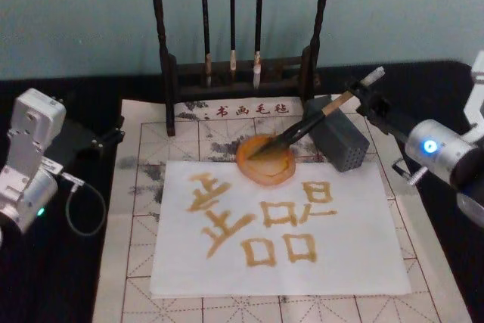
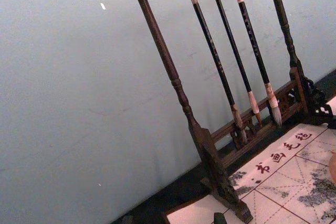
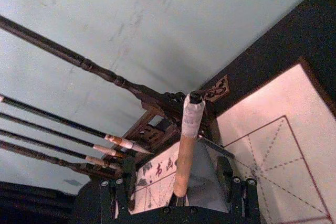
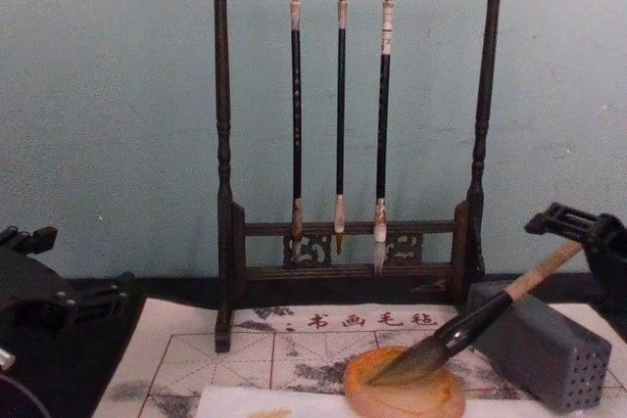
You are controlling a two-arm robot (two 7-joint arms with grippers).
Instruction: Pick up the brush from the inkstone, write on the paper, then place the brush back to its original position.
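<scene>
A pale blue-green wall is seen behind a black table on which the paper (image 1: 333, 259), already covered with amber characters, is laid. The brush (image 1: 306, 128) has its handle between the right gripper's open fingers, its tip resting in the inkstone (image 1: 265, 161); the handle is settled on the grey block (image 1: 338, 143). The left gripper (image 1: 113, 136), parked at the mat's left edge, is open.

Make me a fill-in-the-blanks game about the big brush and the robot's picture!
1. The brush has its bristles resting in the orange ____.
2. ____ thin brushes hang on the rack.
3. The paper has ____ writing on it.
4. The ____ gripper is at the brush's handle.

Missing words: inkstone; three; yellowish; right
</scene>
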